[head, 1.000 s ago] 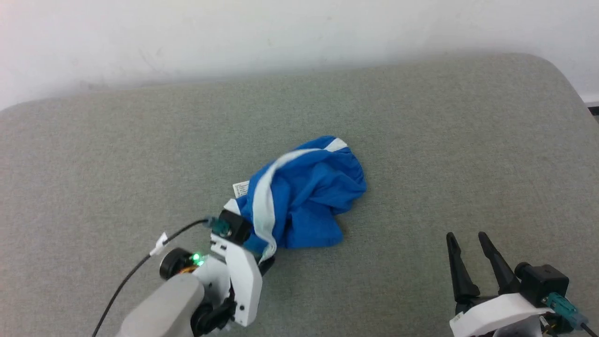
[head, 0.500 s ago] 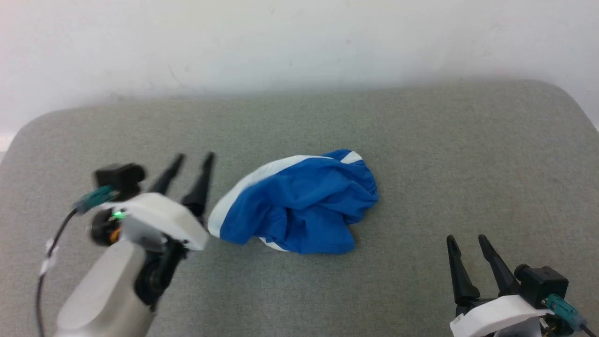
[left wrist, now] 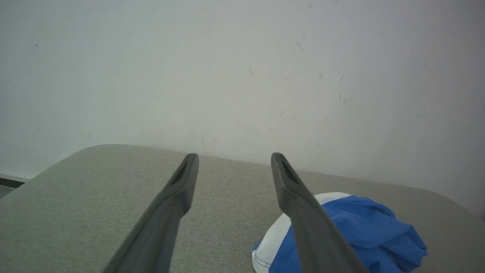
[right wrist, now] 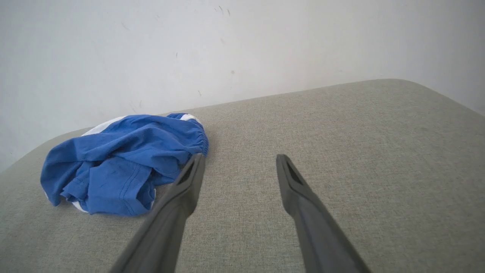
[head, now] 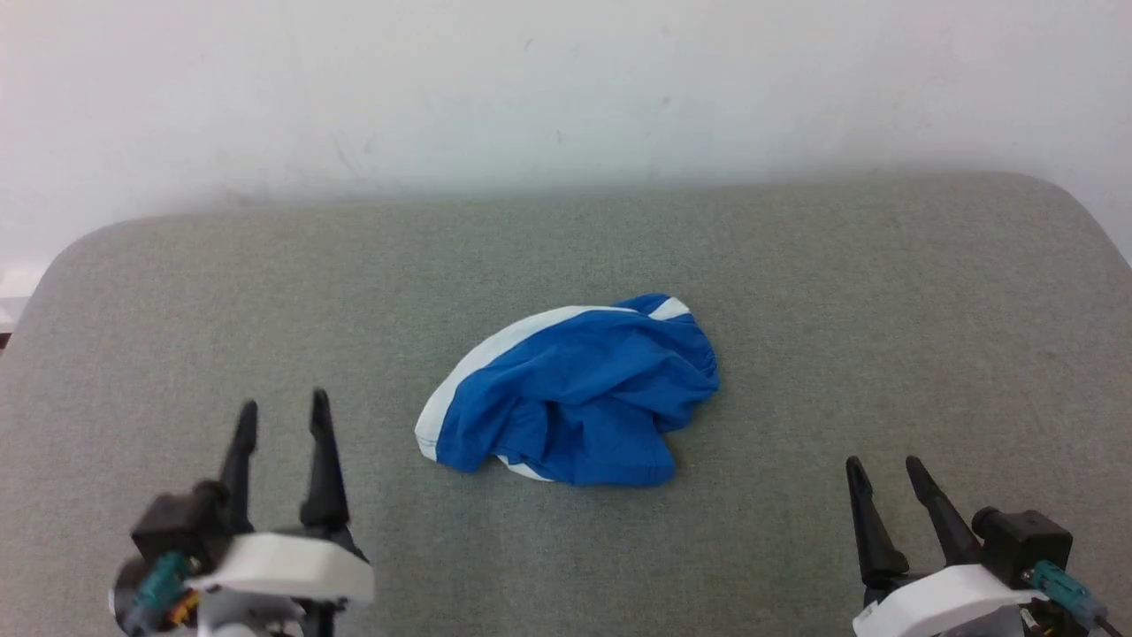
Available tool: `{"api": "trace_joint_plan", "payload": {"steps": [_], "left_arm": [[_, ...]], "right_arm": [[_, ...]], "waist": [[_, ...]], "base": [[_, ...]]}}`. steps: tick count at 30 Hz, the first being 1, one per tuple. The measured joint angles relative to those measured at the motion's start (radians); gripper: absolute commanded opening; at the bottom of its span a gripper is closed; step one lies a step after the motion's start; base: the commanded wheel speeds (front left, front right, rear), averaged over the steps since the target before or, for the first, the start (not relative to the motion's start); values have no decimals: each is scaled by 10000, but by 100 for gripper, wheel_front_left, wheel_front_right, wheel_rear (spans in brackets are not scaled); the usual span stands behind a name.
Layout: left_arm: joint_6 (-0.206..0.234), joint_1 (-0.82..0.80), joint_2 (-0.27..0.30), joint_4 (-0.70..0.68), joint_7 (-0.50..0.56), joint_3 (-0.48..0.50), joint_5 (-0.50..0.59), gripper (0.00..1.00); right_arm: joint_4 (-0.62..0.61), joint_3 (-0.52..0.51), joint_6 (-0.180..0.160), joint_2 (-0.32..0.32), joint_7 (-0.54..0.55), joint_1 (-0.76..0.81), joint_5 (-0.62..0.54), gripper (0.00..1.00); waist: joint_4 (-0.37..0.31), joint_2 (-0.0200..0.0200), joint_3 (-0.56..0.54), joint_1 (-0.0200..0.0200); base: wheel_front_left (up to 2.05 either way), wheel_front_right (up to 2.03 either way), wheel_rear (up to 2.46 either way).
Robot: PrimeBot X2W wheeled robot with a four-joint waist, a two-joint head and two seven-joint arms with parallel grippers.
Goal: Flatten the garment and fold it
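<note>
Grey woven padding point(head: 796, 292) spreads across your work area, with a pale wall point(head: 566, 88) behind it. At your lower left in the head view, the left gripper point(head: 283, 400) sits above bare padding, its two dark fingers spread wide with nothing between them. To its right, near the middle of the pad, the garment point(head: 575, 398) lies in a crumpled heap, touched by neither gripper. A white stripe curves along its left and far edge, the gathered waistband bunches at its far right, and a stitched blue flap folds over on the near side. Farther right, at your lower right, the right gripper point(head: 883, 462) also stands with its jaws wide and empty, fingers pointing toward the wall, clear of the cloth.
</note>
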Motion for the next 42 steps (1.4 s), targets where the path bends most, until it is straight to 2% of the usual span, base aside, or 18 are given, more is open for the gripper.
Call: {"api": "trace_joint_plan", "payload": {"steps": [4, 9, 12, 15, 24, 29, 36, 37, 38, 42], "left_arm": [[-431, 439, -717, 2, -2, 270, 527, 100], [-1012, 439, -1166, 155, 0, 550, 1016, 100], [-1287, 391, -1312, 257, -2, 688, 1241, 100], [-1522, 257, -1440, 316, -2, 796, 1465, 100], [-2176, -616, -1843, 545, 0, 966, 1789, 100], [-2485, -1050, -2038, 686, -2, 1058, 1852, 100], [-2677, -1151, -2134, 936, 0, 1174, 1893, 100], [-2685, -1151, -2148, 945, 0, 1202, 1937, 100], [-2685, -1151, -2153, 949, 0, 1237, 1954, 100], [-2690, -1144, -2167, 978, 0, 1404, 2105, 100]], "right_arm": [[38, -19, 0, 4, 199, -13, 0, 100], [207, -33, 0, 2, 777, -715, 148, 100], [591, -77, -2, 4, 1582, -1586, 65, 100], [1273, -142, -2, 2, 2842, -2685, -182, 100], [3112, 236, -6, -2, 5772, -6078, -1392, 100], [4347, 251, -6, 8, 7053, -6876, -2240, 100], [5079, -38, -8, -15, 7682, -7172, -2855, 100], [5056, -61, -8, -25, 7626, -7215, -2867, 63], [5043, -59, -8, -27, 7532, -7241, -2867, 2], [4978, 84, -2, 36, 7008, -7230, -2681, 0]], "waist": [[66, 0, 33, 0], [216, 0, 182, 0], [304, 0, 363, 1], [428, 0, 574, 2], [1038, 0, 1475, 3], [1610, 0, 1905, 3], [2252, 0, 2449, 2], [2315, 0, 2502, 2], [2361, 0, 2545, 1], [2357, 0, 2524, 2]], "base": [[0, 0, 0], [0, 0, 0], [0, 0, 0], [0, 0, 0], [0, 0, 0], [0, 0, 0], [0, 0, 0], [0, 0, 0], [0, 0, 0], [0, 0, 0]]}}
